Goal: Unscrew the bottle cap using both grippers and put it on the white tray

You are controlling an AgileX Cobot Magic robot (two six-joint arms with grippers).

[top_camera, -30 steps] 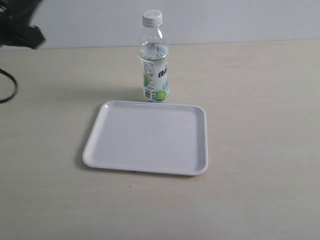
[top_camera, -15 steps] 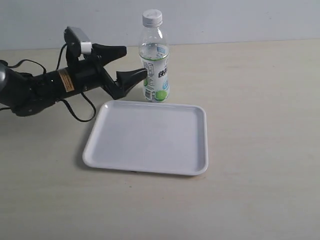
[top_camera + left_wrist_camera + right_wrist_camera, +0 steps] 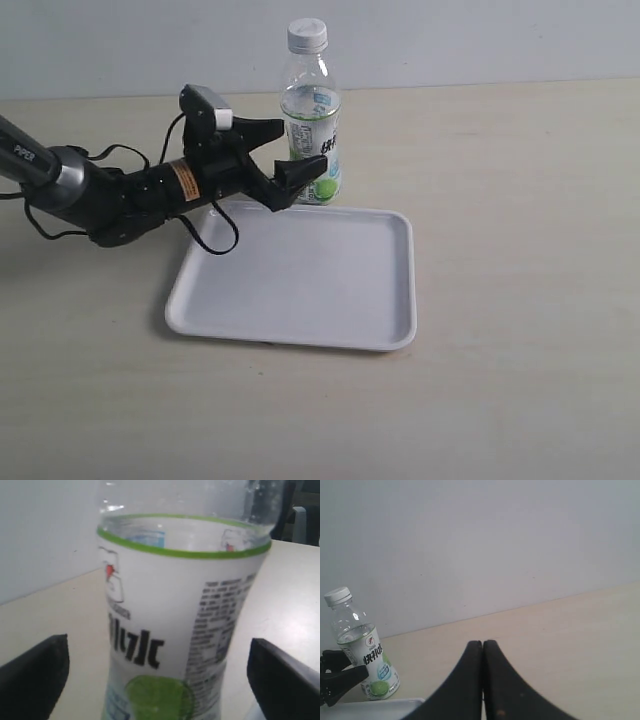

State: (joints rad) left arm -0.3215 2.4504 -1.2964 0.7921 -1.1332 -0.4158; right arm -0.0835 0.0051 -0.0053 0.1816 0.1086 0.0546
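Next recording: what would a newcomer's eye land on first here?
The upright bottle, cap on, stands just behind the white tray. The left pincer, on an arm stretched in from the left, straddles the bottle's label with jaws open, not gripping it. The right pincer is shut, far from the bottle.

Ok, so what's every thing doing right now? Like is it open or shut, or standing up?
bottle cap: screwed on top of the bottle, untouched.
bottle: standing upright on the table, some clear liquid inside.
white tray: lying flat, nothing on it.
left gripper: open, one jaw each side of the bottle, not squeezing.
right gripper: shut, holding nothing, away from the bottle.
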